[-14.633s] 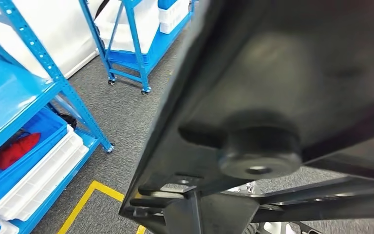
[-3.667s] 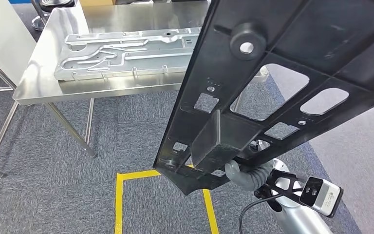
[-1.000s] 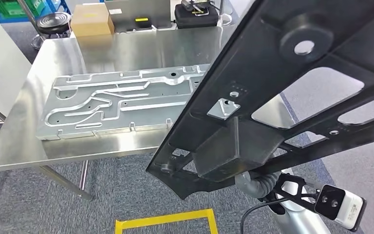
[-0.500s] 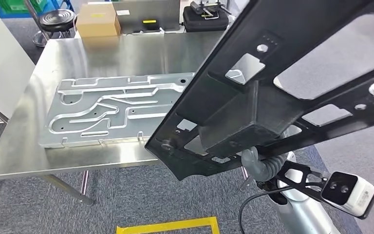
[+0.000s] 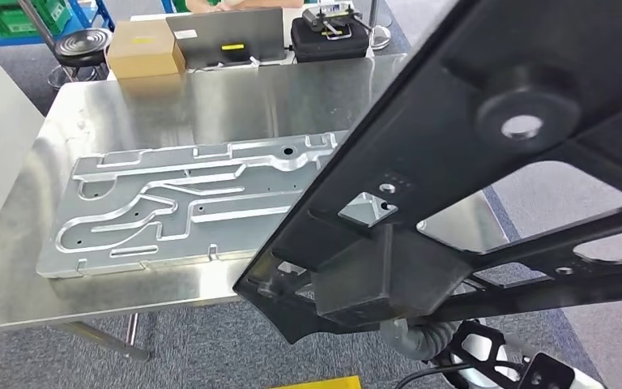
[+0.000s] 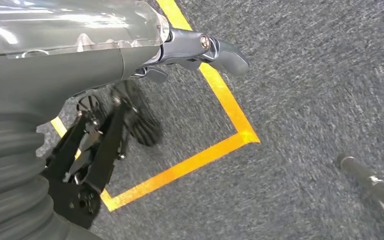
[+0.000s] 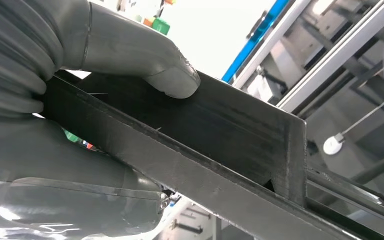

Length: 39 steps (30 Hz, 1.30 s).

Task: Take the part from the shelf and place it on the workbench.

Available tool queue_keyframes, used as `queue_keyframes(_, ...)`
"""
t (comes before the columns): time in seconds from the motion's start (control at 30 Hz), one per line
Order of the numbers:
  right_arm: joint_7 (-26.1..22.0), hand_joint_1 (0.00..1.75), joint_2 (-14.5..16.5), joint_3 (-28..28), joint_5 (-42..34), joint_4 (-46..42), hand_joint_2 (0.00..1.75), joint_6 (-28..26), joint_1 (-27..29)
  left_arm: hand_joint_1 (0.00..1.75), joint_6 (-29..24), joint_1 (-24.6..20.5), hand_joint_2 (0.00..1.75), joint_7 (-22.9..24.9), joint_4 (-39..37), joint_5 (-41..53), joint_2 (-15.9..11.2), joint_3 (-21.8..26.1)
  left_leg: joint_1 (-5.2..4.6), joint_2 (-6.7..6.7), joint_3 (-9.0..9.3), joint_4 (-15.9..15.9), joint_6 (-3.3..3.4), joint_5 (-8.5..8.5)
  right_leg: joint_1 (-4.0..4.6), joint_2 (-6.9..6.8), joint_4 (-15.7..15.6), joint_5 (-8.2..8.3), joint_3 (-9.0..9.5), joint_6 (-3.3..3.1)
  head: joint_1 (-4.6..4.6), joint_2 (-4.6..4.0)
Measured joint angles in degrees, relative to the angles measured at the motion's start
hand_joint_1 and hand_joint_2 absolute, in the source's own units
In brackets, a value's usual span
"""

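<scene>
The part [image 5: 453, 162] is a long black plastic frame with cut-outs and a round boss, tilted across the right of the head view, its lower end hanging over the workbench's near edge. My right hand [image 5: 418, 338] grips it from below. In the right wrist view my thumb [image 7: 170, 75] presses on the part's black rib [image 7: 220, 135], fingers wrapped under it. The steel workbench [image 5: 210, 97] stands just ahead. My left hand [image 6: 180, 47] hangs over the carpet holding nothing, its thumb stretched out.
A machined aluminium plate [image 5: 178, 203] lies on the workbench's near left half. A cardboard box [image 5: 140, 47], a grey panel [image 5: 227, 36] and a black case [image 5: 330, 36] line the far edge. A stool [image 5: 81, 42] stands behind. Yellow tape [image 6: 180, 167] marks the floor.
The camera has shifted and the workbench sits lower and closer in view. The part has swung in my right hand, so its round boss shows again in the upper right.
</scene>
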<state>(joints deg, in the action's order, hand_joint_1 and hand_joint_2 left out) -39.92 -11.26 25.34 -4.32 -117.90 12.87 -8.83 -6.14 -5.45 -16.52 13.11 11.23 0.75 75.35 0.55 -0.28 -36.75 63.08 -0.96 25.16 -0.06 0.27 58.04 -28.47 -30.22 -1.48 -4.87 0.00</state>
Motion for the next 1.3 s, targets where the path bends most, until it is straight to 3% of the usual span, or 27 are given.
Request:
queue_keyframes(0.07,0.02,1.75,0.84,-0.64,0.34,0.15,1.75,0.19,0.89,0.0,-0.11,0.0,1.75,0.0,0.0,0.06,0.03,0.33,-0.35,0.06,1.01,-3.58,0.49,-0.87,0.06,0.08,0.12,-0.76,0.25,0.6,0.01,0.0)
queue_keyframes(0.2,1.13,1.75,1.64,-1.48,0.16,0.71,1.75,-0.3,1.47,0.0,0.07,0.03,1.75,-0.21,0.0,0.0,0.16,0.52,-0.12,0.04,2.04,-4.78,1.58,-0.61,0.1,0.02,0.94,-2.28,0.52,1.89,0.01,0.0)
queue_keyframes(0.27,2.65,1.75,2.01,-3.19,-0.56,4.09,1.75,-1.57,-0.35,0.0,0.64,-0.15,1.75,-0.57,0.0,-0.01,0.23,0.48,0.07,0.17,2.66,-5.18,2.02,-0.48,-0.15,-0.05,5.88,-4.7,-2.04,2.44,0.0,0.0)
queue_keyframes(0.33,3.56,1.75,2.3,-6.43,0.02,11.1,1.75,-3.01,-3.83,0.0,1.29,-0.51,1.75,-0.79,0.0,0.02,0.23,0.39,0.05,0.24,2.9,-5.15,2.29,-0.14,-0.47,-0.09,13.09,-6.97,-6.7,2.91,0.0,0.0)
queue_keyframes(0.37,4.08,1.75,2.41,-8.22,1.62,15.11,1.75,-4.43,-5.58,0.0,1.54,-0.69,1.75,-0.85,0.0,0.05,0.23,0.37,0.04,0.18,3.06,-5.11,2.33,0.05,-0.64,-0.11,15.19,-6.83,-8.45,3.09,0.0,0.0)
queue_keyframes(0.4,4.79,1.75,2.45,-9.8,4.38,18.82,1.75,-6.6,-7.31,0.0,1.71,-0.8,1.75,-0.9,0.0,0.07,0.23,0.35,0.05,0.05,3.3,-5.05,2.34,0.28,-0.78,-0.13,15.11,-5.46,-9.15,3.19,0.0,0.0)
queue_keyframes(0.47,7.32,1.75,2.54,-12.31,14.02,25.87,1.75,-13.77,-11.13,0.0,1.89,-0.84,1.75,-0.95,0.0,0.07,0.23,0.34,0.07,-0.22,3.96,-4.87,2.15,0.87,-0.96,-0.17,9.19,-0.37,-7.67,3.09,0.0,0.0)
queue_keyframes(0.53,11.05,1.75,2.8,-13.8,25.57,32.3,1.75,-21.61,-16.0,0.0,1.93,-0.87,1.75,-0.99,0.0,0.02,0.23,0.34,-0.13,-0.29,4.18,-4.61,1.72,1.39,-0.77,-0.07,3.07,2.93,-5.59,2.68,0.01,0.0)
queue_keyframes(0.6,15.07,1.75,3.26,-14.29,34.41,37.72,1.75,-26.56,-20.82,0.0,1.92,-1.01,1.75,-1.06,0.0,0.0,0.22,0.33,-0.29,-0.24,3.91,-4.54,1.2,1.5,-0.46,0.07,1.44,3.16,-5.24,2.23,0.0,0.0)
queue_keyframes(0.7,20.84,1.75,4.3,-14.08,44.47,43.57,1.75,-29.73,-26.76,0.0,1.97,-1.17,1.75,-1.14,0.0,0.02,0.2,0.17,-0.25,-0.17,3.74,-4.17,0.29,2.09,-0.78,0.11,0.75,3.23,-5.02,1.4,0.0,0.0)
queue_keyframes(0.77,23.59,1.75,5.49,-13.38,50.11,47.86,1.75,-30.24,-31.26,0.0,2.02,-1.28,1.75,-1.16,0.0,0.02,0.15,0.0,-0.1,-0.14,1.53,0.33,-0.27,4.31,-0.94,0.09,0.37,3.25,-4.63,0.77,0.0,0.0)
queue_keyframes(0.83,25.26,1.75,6.94,-12.25,55.08,53.13,1.75,-30.32,-35.63,0.0,2.04,-1.38,1.75,-1.16,0.0,0.03,0.04,-0.09,0.05,-0.12,-2.85,8.25,-0.68,6.93,-0.8,0.11,0.37,3.06,-4.43,0.29,0.0,0.0)
queue_keyframes(0.87,25.92,1.75,7.71,-11.57,57.46,55.79,1.75,-30.35,-37.26,0.0,2.06,-1.4,1.75,-1.16,0.0,0.04,-0.01,-0.15,0.1,-0.12,-4.58,10.9,-0.8,7.2,-0.73,0.11,0.4,2.91,-4.27,0.21,0.0,0.0)
queue_keyframes(0.9,26.5,1.75,8.42,-10.83,59.83,58.3,1.75,-30.38,-38.59,0.0,2.09,-1.4,1.75,-1.17,0.0,0.04,-0.03,-0.24,0.12,-0.11,-5.39,11.54,-0.86,6.38,-0.68,0.11,0.46,2.74,-4.07,0.19,0.0,0.0)
queue_keyframes(0.93,27.02,1.75,9.13,-10.02,62.15,60.62,1.75,-30.41,-39.7,0.0,2.14,-1.39,1.75,-1.2,0.0,0.04,-0.06,-0.37,0.13,-0.09,-5.07,9.85,-0.84,4.54,-0.66,0.12,0.54,2.52,-3.82,0.23,0.0,0.0)
queue_keyframes(1.0,27.81,1.75,10.47,-8.11,66.2,64.71,1.75,-30.49,-41.57,0.0,2.32,-1.39,1.75,-1.31,0.0,0.02,-0.14,-0.66,0.12,-0.03,-2.2,2.52,-0.6,0.07,-0.59,0.14,0.73,1.96,-3.29,0.49,0.0,0.0)
queue_keyframes(1.03,28.08,1.75,11.05,-7.16,67.56,66.51,1.75,-30.59,-42.44,0.0,2.41,-1.41,1.75,-1.37,0.0,0.01,-0.2,-0.79,0.03,-0.02,-0.77,-0.86,-0.36,-1.19,-0.48,0.15,0.87,1.72,-3.2,0.7,0.0,0.0)
queue_keyframes(1.1,28.37,1.75,11.95,-5.66,68.86,69.46,1.75,-30.84,-43.6,0.0,2.58,-1.52,1.75,-1.43,0.0,0.07,-0.27,-0.98,-0.16,-0.06,0.39,-3.69,0.16,-1.56,-0.28,0.09,0.96,1.55,-3.33,1.19,0.0,0.0)
queue_keyframes(1.2,28.53,1.75,12.74,-4.59,69.4,71.92,1.75,-30.95,-44.23,0.0,2.67,-1.51,1.75,-1.49,0.0,-0.01,-0.28,-1.1,0.02,-0.26,0.41,-4.24,0.97,-1.6,-0.24,-0.14,1.05,1.31,-3.48,1.91,0.01,0.0)
queue_keyframes(1.23,28.37,1.75,12.9,-4.35,69.69,72.5,1.75,-30.73,-44.54,0.0,2.7,-1.48,1.75,-1.51,0.0,0.0,-0.28,-1.14,0.15,-0.26,0.54,-4.44,1.28,-1.64,-0.25,-0.18,2.07,0.58,-3.92,2.18,0.01,0.0)
queue_keyframes(1.3,27.25,1.75,13.23,-3.64,70.6,74.0,1.75,-29.28,-45.43,0.0,2.79,-1.52,1.75,-1.57,0.0,0.0,-0.27,-1.28,0.28,-0.2,0.76,-4.7,1.74,-1.63,-0.35,-0.19,7.29,-2.2,-6.43,2.61,0.0,0.0)
